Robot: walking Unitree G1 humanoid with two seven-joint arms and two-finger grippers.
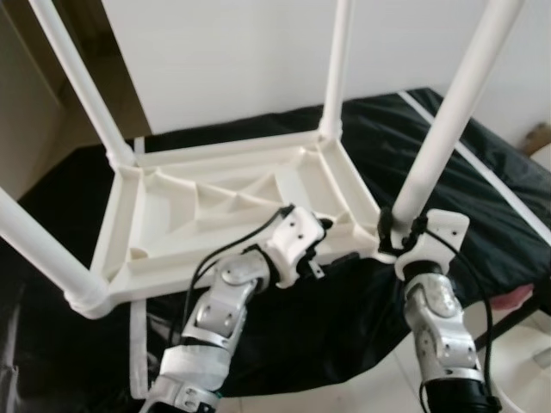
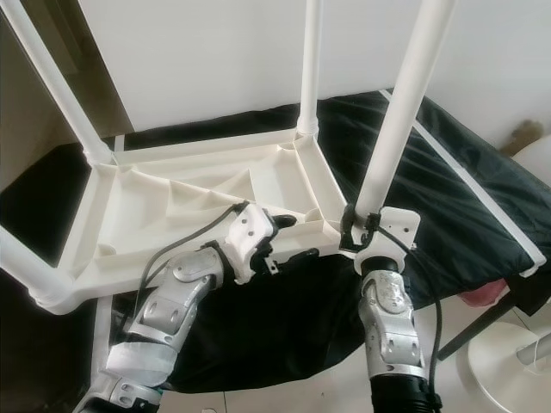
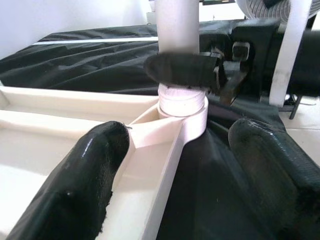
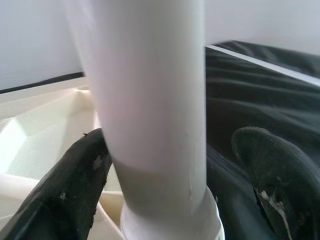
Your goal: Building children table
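White wall stood behind a low surface covered with a black cloth (image 1: 482, 198), and on this cloth lay the white plastic children table (image 1: 232, 215), turned upside down with its ribbed underside facing up. Four white legs rose from its corners; the near right leg (image 1: 448, 120) stood in the corner socket (image 3: 182, 107) closest to the robot's right arm.

The right tool (image 1: 400, 232) was at the base of this near right leg. Its two black fingers (image 4: 75, 185) were around the leg, one on each side, just above the socket; in the right wrist view one finger touched the leg and the other stood a little apart, so the grip looked loose and I cannot tell if it was really closed on it.

The left tool (image 3: 185, 165) was wide open and held nothing. It hovered at the near edge of the table frame, pointing toward the same corner socket, with one finger over the inside of the frame and the other over the black cloth.

To the right of the cloth there was light tiled floor (image 2: 448, 361) with open room, and a white round base (image 2: 516, 361) stood there. No writing or label could be read.
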